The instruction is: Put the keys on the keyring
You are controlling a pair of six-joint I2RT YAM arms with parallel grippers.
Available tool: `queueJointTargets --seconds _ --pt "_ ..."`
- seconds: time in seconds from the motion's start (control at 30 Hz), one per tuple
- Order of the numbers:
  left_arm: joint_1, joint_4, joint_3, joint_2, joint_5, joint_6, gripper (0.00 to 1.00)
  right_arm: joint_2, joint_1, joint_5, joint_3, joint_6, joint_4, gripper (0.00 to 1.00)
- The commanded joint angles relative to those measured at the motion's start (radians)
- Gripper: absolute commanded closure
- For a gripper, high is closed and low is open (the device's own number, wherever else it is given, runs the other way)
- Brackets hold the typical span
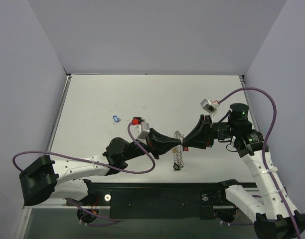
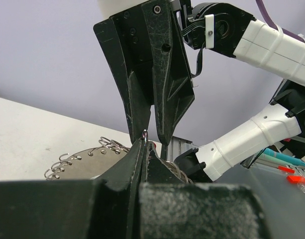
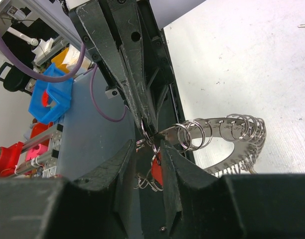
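The keyring (image 1: 178, 152), a flat silver ring rimmed with wire loops, stands on edge between the two arms. My left gripper (image 1: 175, 144) is shut on its rim; a small loop pokes out at the fingertips (image 2: 144, 142). The ring's plate (image 2: 87, 158) shows behind. My right gripper (image 3: 146, 147) faces it tip to tip, its jaws a little apart. A red key (image 3: 156, 169) hangs on a loop between them, close to the right finger (image 3: 178, 164). The keyring's plate (image 3: 217, 123) curves off to the right. A blue key (image 1: 116, 118) lies on the table.
A small dark piece (image 1: 177, 168) sits at the keyring's near end. The left arm's purple cable (image 1: 142, 159) loops beside its wrist. The right arm's cable (image 1: 262, 99) arcs over the right side. The white table (image 1: 157, 94) is walled at the back and sides.
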Motion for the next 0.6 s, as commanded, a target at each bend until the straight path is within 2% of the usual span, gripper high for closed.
queueJointTargets --seconds 0.0,0.57 --pt "0.0 0.091 0.049 0.0 -0.005 -0.013 1.0 0.004 0.004 -0.035 0.032 -0.021 0.012 0.77" --pt "0.0 0.12 0.056 0.014 -0.005 -0.033 1.0 0.007 0.012 -0.028 0.018 -0.05 0.023 0.74"
